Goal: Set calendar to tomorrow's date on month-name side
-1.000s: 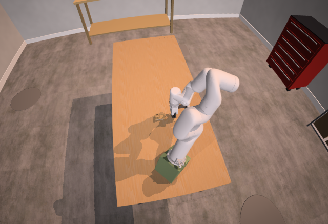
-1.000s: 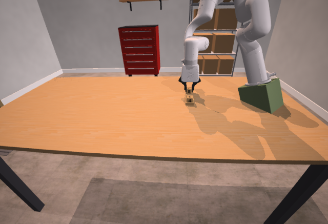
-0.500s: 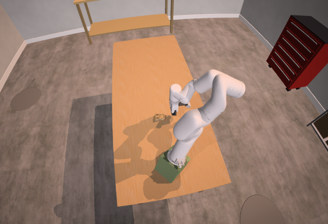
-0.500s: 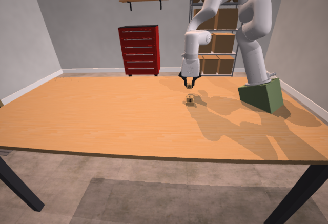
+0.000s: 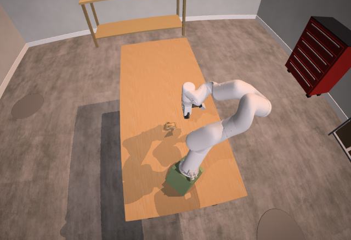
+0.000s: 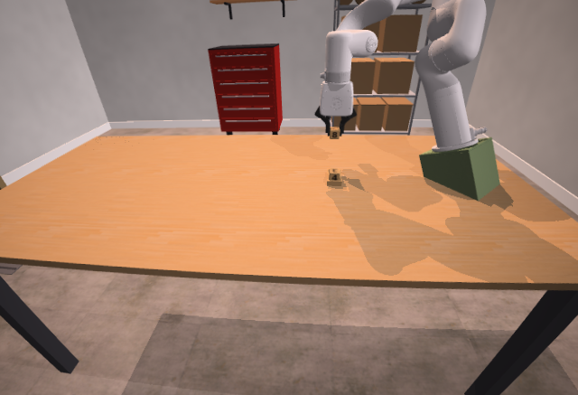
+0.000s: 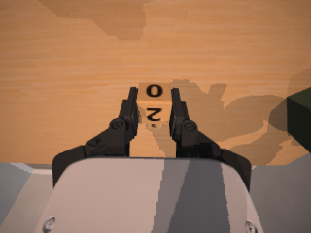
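Note:
My gripper (image 5: pixel 186 116) (image 6: pixel 334 132) (image 7: pixel 154 98) is shut on a small wooden cube and holds it well above the table, behind the tray as the exterior camera sees it. The held cube (image 6: pixel 334 134) (image 7: pixel 155 101) shows an 8 toward the exterior camera. In the wrist view it shows a 0 and a 2. The small tray (image 6: pixel 334 183) stands on the table. Another cube (image 6: pixel 334 177) sits in it, with an upright 4 toward the exterior camera and a mark on top too small to read. The tray's far side and the month's name cannot be made out.
The wooden table (image 5: pixel 147 72) (image 6: pixel 186 203) carries the green base block (image 5: pixel 181 180) (image 6: pixel 485 171) of the arm. The arm's shadow falls around the tray. A red tool cabinet (image 5: pixel 320 58) (image 6: pixel 247 87) and shelves stand beyond the table.

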Motion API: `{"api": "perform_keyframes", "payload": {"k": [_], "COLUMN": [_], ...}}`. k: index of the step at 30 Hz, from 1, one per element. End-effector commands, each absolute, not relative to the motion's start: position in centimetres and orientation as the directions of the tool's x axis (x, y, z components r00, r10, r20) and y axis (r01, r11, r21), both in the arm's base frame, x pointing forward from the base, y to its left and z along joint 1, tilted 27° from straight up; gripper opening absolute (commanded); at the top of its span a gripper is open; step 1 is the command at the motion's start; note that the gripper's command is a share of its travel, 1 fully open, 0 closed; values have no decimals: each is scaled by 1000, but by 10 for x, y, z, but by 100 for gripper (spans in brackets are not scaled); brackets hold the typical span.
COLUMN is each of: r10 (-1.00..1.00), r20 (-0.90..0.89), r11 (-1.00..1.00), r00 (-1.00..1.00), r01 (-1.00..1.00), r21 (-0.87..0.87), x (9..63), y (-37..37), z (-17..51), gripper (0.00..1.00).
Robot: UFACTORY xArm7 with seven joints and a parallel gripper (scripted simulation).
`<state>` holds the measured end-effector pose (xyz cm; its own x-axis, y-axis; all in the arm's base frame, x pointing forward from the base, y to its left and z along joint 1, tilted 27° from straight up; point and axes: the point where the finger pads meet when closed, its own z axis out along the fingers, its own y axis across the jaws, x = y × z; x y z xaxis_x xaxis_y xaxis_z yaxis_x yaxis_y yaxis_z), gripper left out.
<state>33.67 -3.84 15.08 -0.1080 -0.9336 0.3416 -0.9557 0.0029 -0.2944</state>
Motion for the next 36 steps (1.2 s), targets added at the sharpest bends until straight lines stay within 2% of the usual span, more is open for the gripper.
{"api": "perform_keyframes", "payload": {"k": [1, 7, 10, 15, 36], "r10": [-933, -933, -933, -934, -933], "r20": [342, 343, 344, 341, 343], "r11": [2, 3, 3, 1, 2], "r00": [-108, -108, -109, -106, -107], "r01": [-956, -956, -955, -956, -956], "r21": [-295, -295, -295, -294, -294], "x": [336, 337, 343, 342, 343], "y": [-38, -31, 16, 53, 52], "z": [154, 153, 142, 131, 126], "gripper": [29, 29, 29, 29, 29]}}
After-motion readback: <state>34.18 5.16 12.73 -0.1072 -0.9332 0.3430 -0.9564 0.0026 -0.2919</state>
